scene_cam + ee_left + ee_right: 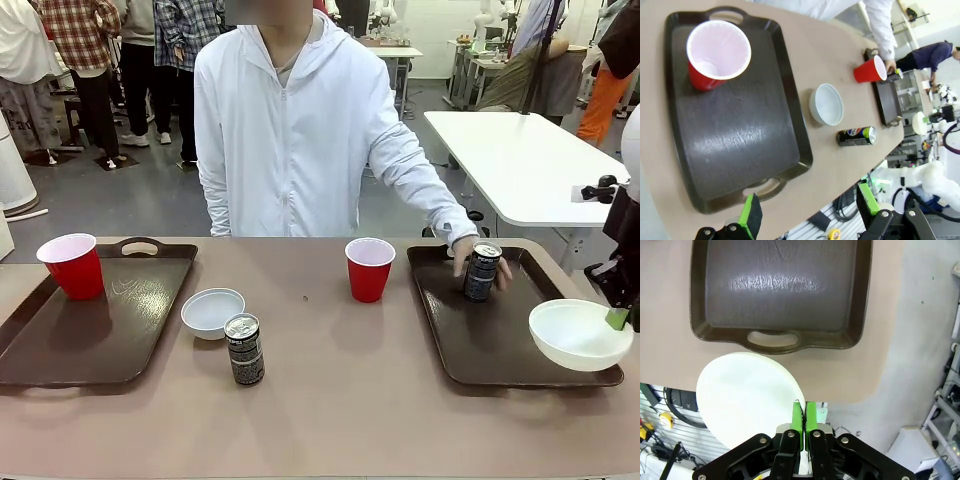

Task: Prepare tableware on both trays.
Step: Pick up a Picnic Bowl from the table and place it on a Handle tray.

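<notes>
Grey floor (120,200); white table (510,160) behind; people (80,60) standing beyond.

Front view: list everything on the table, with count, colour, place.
Trays: two, dark brown; left tray, right tray.
Cups: two, red; tray cup on left tray, table cup beside right tray.
Bowls: two, white; table bowl beside left tray, held bowl by right tray's end.
Cans: two, dark; table can near table bowl, tray can on right tray.
Table: one, tan.
Person's hand: on tray can.
Left claw: open, by left tray's end.
Right claw: shut on held bowl.
</notes>
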### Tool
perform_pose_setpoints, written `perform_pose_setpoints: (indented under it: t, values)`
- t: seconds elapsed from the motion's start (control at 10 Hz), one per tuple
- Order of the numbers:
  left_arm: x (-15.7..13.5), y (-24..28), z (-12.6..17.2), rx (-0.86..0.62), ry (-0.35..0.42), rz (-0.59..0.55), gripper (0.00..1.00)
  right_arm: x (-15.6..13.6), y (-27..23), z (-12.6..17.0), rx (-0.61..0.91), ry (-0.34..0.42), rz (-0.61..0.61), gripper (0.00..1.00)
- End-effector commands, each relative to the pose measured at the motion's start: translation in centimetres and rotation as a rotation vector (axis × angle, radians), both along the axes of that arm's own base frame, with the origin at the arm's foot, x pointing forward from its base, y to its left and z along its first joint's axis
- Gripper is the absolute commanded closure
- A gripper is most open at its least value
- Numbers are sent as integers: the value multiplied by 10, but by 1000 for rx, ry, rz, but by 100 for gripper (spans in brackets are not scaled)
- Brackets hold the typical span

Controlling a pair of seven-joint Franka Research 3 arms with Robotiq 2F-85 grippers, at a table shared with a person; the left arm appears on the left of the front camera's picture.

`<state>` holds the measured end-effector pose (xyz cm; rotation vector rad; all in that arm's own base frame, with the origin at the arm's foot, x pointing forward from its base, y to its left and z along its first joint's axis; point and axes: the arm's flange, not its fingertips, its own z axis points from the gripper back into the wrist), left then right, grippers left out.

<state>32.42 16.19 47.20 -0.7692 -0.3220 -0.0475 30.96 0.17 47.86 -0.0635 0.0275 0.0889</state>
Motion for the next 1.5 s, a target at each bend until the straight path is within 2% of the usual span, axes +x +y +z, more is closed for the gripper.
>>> perform_pose_setpoints:
  t: [0.0,0.2,0.5,0.8,1.4]
  values:
    - [1,-1,1,-16,-6,8,0,20,3,3,38,-23,-30,96]
    - [1,-1,1,-16,-6,8,0,62,15,-6,89,-32,-49,96]
    - [1,-1,1,-16,-6,8,0,111,28,-49,121,-15,-78,96]
    - [1,-1,1,-16,-6,8,0,127,24,-73,167,6,-55,96]
    - [1,-1,1,-16,-6,8,0,136,21,-103,146,65,-50,96]
